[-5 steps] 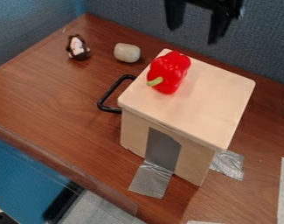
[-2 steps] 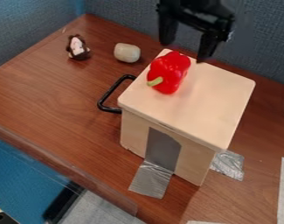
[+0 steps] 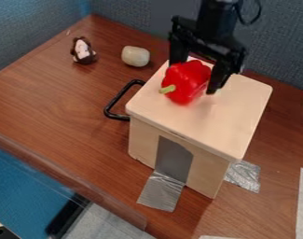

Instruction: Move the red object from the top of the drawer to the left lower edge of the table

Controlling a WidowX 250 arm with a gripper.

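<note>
The black gripper (image 3: 192,77) hangs over the back of the wooden drawer box (image 3: 206,114), open, with one finger on each side of the red bell pepper (image 3: 188,83). The pepper lies on the box's top near its back left corner, its green stem toward the lower left. Its right side is close to the right finger; whether they touch I cannot tell. The brown table (image 3: 60,107) extends to a lower left edge.
A black handle (image 3: 116,100) juts from the box's left side. Behind it lie a pale rounded block (image 3: 135,56) and a small brown-and-pink figure (image 3: 83,50). Silver tape (image 3: 161,191) holds the box's front. Blue-grey partitions (image 3: 134,16) border the table's back.
The gripper has come down from the top edge to around the pepper, its fingers open throughout. The pepper has shifted slightly to the right and down in the view.
</note>
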